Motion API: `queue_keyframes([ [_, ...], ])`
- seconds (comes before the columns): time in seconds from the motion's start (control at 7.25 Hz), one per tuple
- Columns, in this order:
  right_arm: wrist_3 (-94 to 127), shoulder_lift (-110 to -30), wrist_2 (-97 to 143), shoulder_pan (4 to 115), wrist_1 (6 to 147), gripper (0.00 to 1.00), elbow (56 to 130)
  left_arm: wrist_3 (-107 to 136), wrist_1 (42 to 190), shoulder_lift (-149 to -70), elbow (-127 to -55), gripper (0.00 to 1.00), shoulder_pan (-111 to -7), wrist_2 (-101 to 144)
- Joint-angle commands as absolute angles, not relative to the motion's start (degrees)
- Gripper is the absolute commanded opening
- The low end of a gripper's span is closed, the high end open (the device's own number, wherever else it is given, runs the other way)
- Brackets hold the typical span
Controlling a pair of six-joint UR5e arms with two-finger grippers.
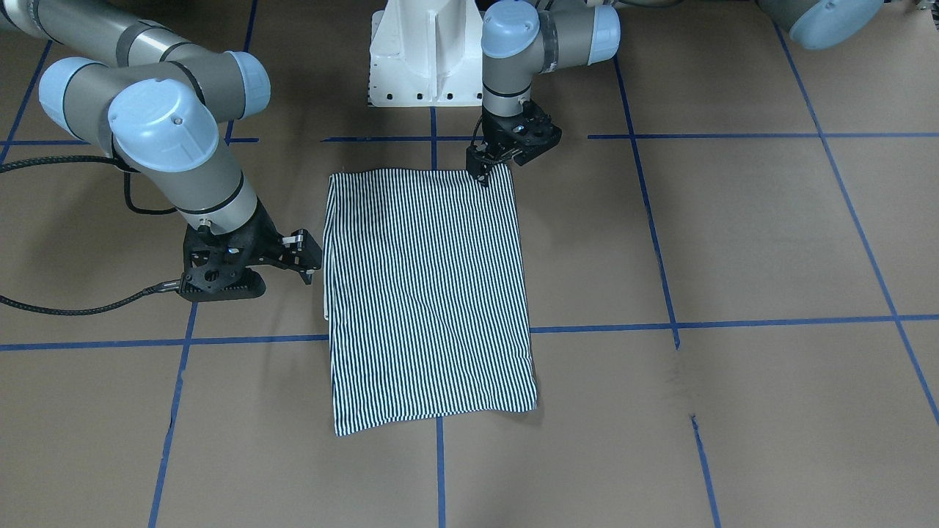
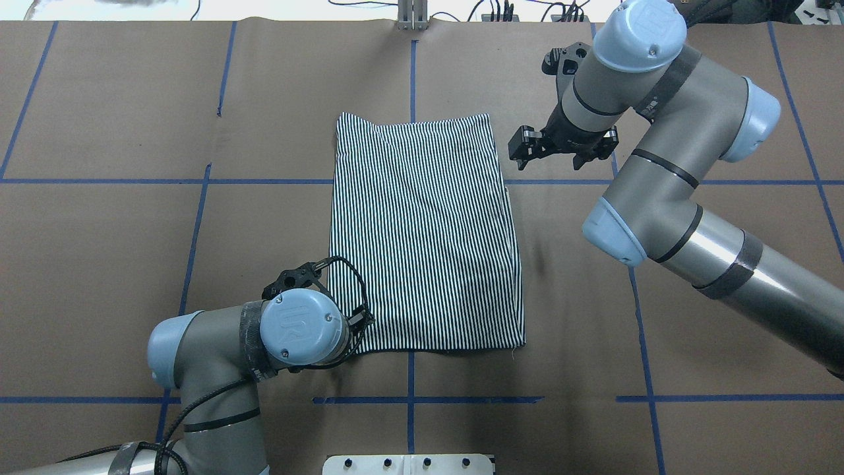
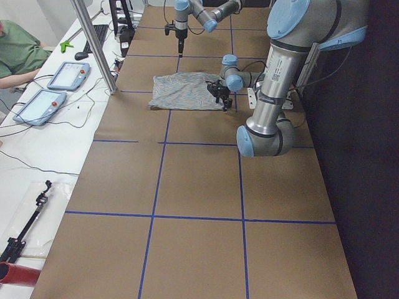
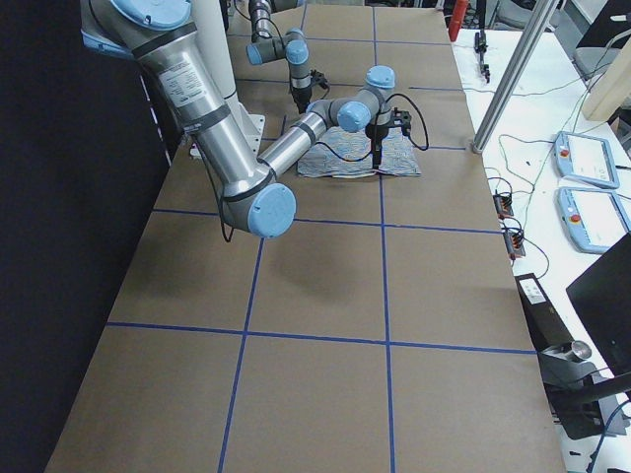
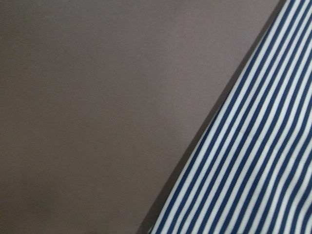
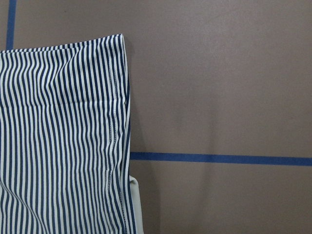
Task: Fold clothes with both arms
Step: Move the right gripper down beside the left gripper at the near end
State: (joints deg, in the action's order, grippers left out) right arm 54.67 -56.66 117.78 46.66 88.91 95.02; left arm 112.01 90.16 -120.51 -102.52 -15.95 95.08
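The striped polo shirt (image 1: 429, 293) lies folded into a flat rectangle on the brown table, back side up, also in the overhead view (image 2: 425, 231). A strip of cream collar (image 6: 136, 204) peeks out at one long edge. My left gripper (image 1: 485, 176) is down at the shirt's corner nearest the base, fingers still wide apart and starting to close. Its wrist hides it in the overhead view. My right gripper (image 1: 311, 268) hovers just off the shirt's opposite long edge (image 2: 521, 146), jaws wide open and empty. The left wrist view shows only a shirt edge (image 5: 253, 161) close up.
The white pedestal base (image 1: 425, 59) stands behind the shirt. Blue tape lines (image 2: 409, 399) grid the brown paper. A black cable (image 1: 73, 308) trails from my right arm. Along the operators' side are a person (image 3: 19, 50), tablets (image 3: 65, 75) and a metal post (image 3: 93, 43).
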Motion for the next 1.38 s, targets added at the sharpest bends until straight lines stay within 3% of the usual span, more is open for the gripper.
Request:
queue_keyframes([
  [0.0, 54.67, -56.69, 117.86, 46.67, 88.95, 1.00, 95.27, 111.89, 90.09, -120.59, -102.39, 0.53, -16.00, 95.01],
  [0.14, 54.67, -56.78, 117.95, 46.67, 89.03, 1.00, 95.53, 111.80, 90.09, -120.59, -102.48, 0.23, -16.00, 94.92],
  [0.28, 54.67, -57.13, 117.95, 46.67, 89.03, 1.00, 95.97, 111.54, 90.09, -120.50, -102.65, 0.05, -15.91, 94.31],
  [0.41, 54.67, -57.22, 118.04, 46.58, 89.03, 1.00, 95.89, 111.36, 90.09, -120.50, -102.92, 0.00, -16.00, 94.31],
  [0.83, 57.71, -58.17, 117.86, 45.36, 88.95, 1.00, 97.46, 108.48, 89.56, -119.80, -107.37, 0.00, -16.43, 94.57],
  [1.24, 85.34, -60.55, 112.72, 33.98, 88.86, 1.00, 105.71, 98.04, 88.86, -119.71, -109.33, 0.00, -16.61, 94.48],
])
